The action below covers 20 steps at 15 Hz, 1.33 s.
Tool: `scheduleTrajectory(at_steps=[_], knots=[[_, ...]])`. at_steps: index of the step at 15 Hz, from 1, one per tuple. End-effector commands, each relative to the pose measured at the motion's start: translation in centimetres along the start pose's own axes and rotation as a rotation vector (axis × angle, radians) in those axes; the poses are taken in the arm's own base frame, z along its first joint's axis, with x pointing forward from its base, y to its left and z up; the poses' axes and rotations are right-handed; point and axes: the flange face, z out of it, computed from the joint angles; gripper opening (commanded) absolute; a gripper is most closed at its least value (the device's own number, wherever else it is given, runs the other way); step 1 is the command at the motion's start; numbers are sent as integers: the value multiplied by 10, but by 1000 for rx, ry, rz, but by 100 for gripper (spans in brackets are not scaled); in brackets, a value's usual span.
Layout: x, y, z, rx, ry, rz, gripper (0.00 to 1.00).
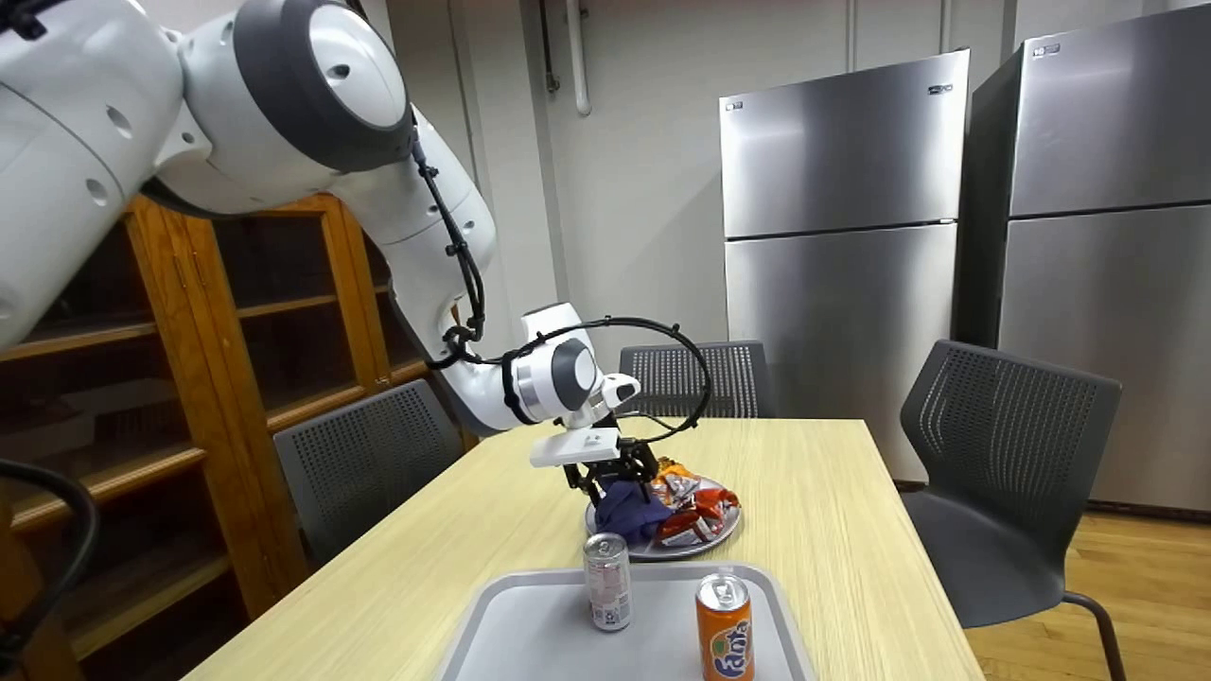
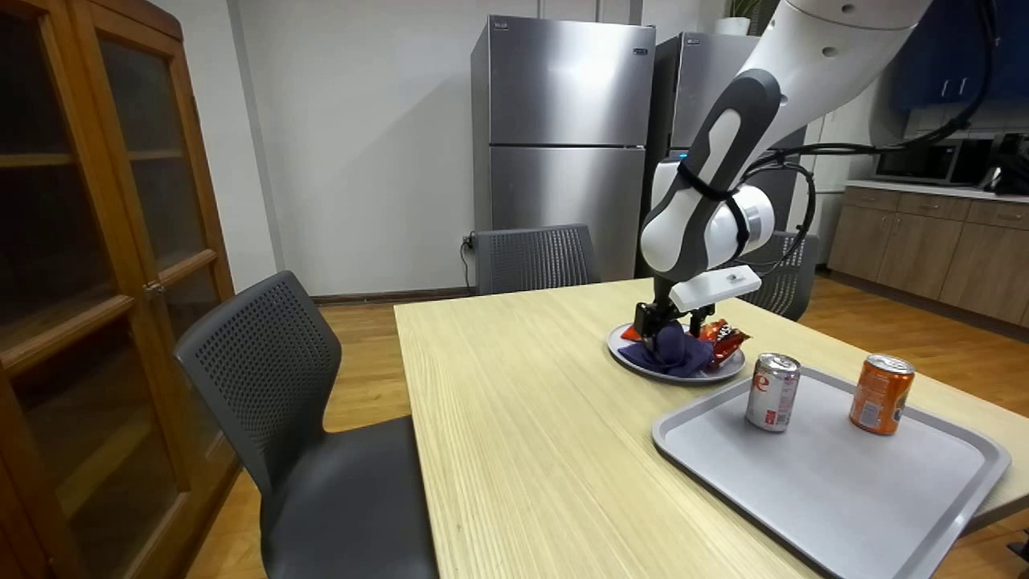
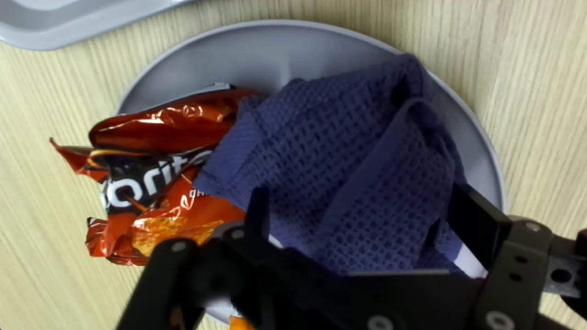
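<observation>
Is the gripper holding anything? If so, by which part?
Nothing: the gripper is open, fingers wide apart, with the cloth on the plate showing between them. Whether they touch it, I can't tell.

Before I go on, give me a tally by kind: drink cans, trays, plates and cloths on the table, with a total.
Silver can and orange can: 2 cans
Gray tray: 1
Round plate: 1
Purple cloth, lying on the plate: 1
Total: 5
</observation>
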Motion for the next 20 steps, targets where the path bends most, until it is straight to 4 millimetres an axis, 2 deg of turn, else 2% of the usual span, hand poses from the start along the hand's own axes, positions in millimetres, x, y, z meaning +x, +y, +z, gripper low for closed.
scheduleTrajectory(at_steps=[1, 8, 9, 10, 17, 19, 20], knots=[[9, 1, 7, -26, 7, -7, 100], [10, 1, 14, -31, 1, -9, 100], [10, 1, 14, -31, 2, -10, 75], [10, 1, 15, -30, 2, -11, 74], [8, 3, 14, -33, 0, -9, 18], [7, 4, 14, -35, -1, -7, 4], [6, 5, 15, -36, -2, -6, 1]])
